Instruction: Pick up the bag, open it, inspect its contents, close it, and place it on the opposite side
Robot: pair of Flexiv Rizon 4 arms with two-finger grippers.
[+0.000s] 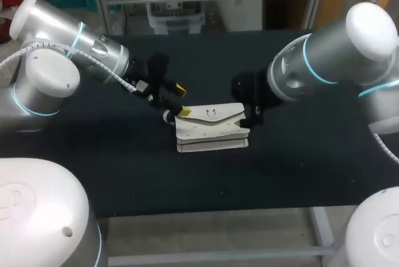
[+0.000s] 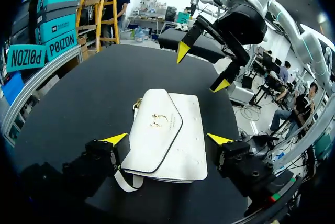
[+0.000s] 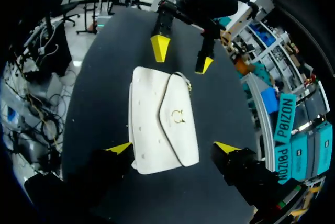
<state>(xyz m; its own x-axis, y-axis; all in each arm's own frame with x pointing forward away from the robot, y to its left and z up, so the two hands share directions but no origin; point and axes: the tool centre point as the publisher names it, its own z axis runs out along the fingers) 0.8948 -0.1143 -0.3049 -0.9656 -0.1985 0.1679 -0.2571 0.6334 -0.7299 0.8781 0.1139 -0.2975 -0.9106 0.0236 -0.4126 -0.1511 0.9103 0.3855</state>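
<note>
White bag (image 1: 212,128): lies flat mid-way on black table (image 1: 299,167), flap closed. Left gripper (image 1: 181,99): sits at bag's 9 o'clock end, jaws spread wide, one tip near the corner, pinching nothing. Right gripper (image 3: 172,148): hangs at 3 o'clock end, jaws likewise spread, bag's end between them, ungripped.

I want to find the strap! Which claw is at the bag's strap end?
The left gripper: the bag's white strap loop lies right by one of its fingers. The right gripper is at the other, plain end.
</note>
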